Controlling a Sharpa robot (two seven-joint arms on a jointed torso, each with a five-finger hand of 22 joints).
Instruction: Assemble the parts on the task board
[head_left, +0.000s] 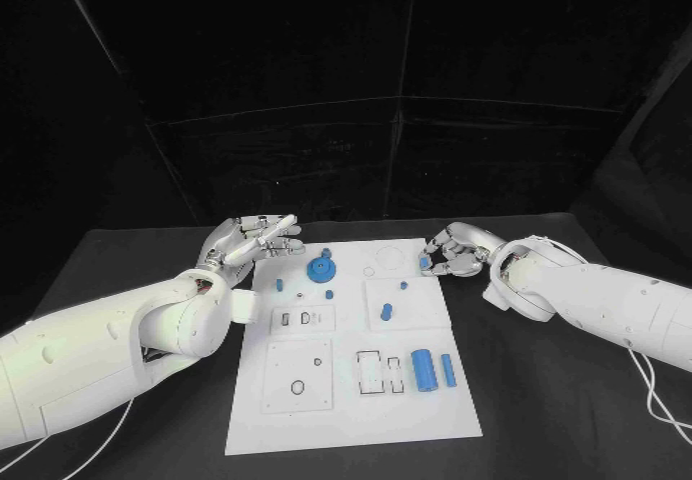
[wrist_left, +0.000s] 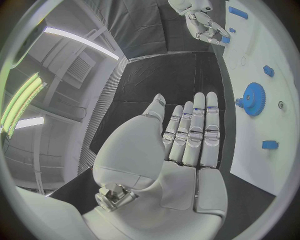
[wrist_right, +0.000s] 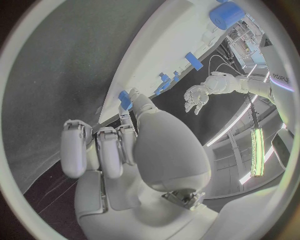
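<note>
No text, label or number can be read here except the small lettering on a white shell in the right wrist view.

Black backdrop (head_left: 361, 60), ceiling strip lights (wrist_left: 81, 40)

Both arms are clad in smooth, glossy white shells with rounded, bulbous segments at the joints. The left hand (head_left: 254, 240) and the right hand (head_left: 459, 253) are silver-grey, built of many short segmented links, with pale pads along the fingers (wrist_left: 201, 131). Thin white cables trail beside each forearm. A small metal fitting with screws sits at each wrist base.
</note>
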